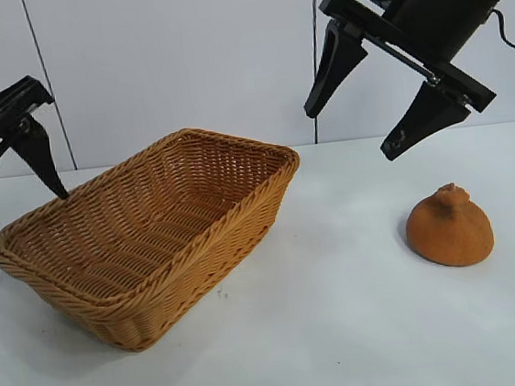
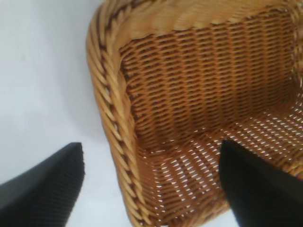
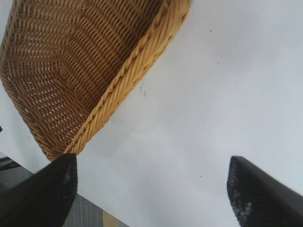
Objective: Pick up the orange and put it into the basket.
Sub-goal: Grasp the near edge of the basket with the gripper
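The orange (image 1: 449, 226), matte, dome-shaped with a knobby top, sits on the white table at the right. The wicker basket (image 1: 232, 214) stands at the left-centre and holds nothing. It also shows in the left wrist view (image 2: 113, 94) and the right wrist view (image 3: 132, 71). My right gripper (image 1: 351, 133) is open and empty, raised well above the table, up and to the left of the orange. My left gripper (image 1: 17, 232) is open and empty, hovering over the basket's left end. The orange is out of both wrist views.
The white table (image 1: 346, 331) spreads around the basket and the orange. A white panelled wall (image 1: 178, 54) stands behind. The right wrist view shows the table's edge and the floor (image 3: 90, 213) beyond it.
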Available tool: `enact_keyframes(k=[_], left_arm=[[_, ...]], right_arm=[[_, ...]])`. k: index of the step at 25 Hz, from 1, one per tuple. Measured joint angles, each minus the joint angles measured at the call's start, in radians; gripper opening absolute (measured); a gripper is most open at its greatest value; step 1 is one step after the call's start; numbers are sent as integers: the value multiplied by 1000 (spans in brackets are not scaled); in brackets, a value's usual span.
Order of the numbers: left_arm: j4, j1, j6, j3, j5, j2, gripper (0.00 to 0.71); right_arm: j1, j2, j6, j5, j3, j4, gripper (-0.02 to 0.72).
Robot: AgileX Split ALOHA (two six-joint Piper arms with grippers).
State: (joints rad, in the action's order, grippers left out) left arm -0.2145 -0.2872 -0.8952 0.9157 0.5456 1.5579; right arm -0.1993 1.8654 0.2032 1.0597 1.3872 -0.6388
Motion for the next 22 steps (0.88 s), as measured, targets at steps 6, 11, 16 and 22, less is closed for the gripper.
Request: enact_keyframes(k=[6, 11, 16, 22], left_arm=[[1, 0, -3, 0, -3, 104, 559], [8, 0, -3, 0, -46, 216, 559], [7, 0, -3, 0, -89, 275, 557], [2, 0, -3, 0, -80, 276, 260]], right_arm=[[0, 0, 0, 10, 0, 0, 590], [0, 0, 0, 13, 0, 0, 590], [0, 0, 0, 16, 0, 0, 590], [0, 0, 0, 26, 0, 0, 590]])
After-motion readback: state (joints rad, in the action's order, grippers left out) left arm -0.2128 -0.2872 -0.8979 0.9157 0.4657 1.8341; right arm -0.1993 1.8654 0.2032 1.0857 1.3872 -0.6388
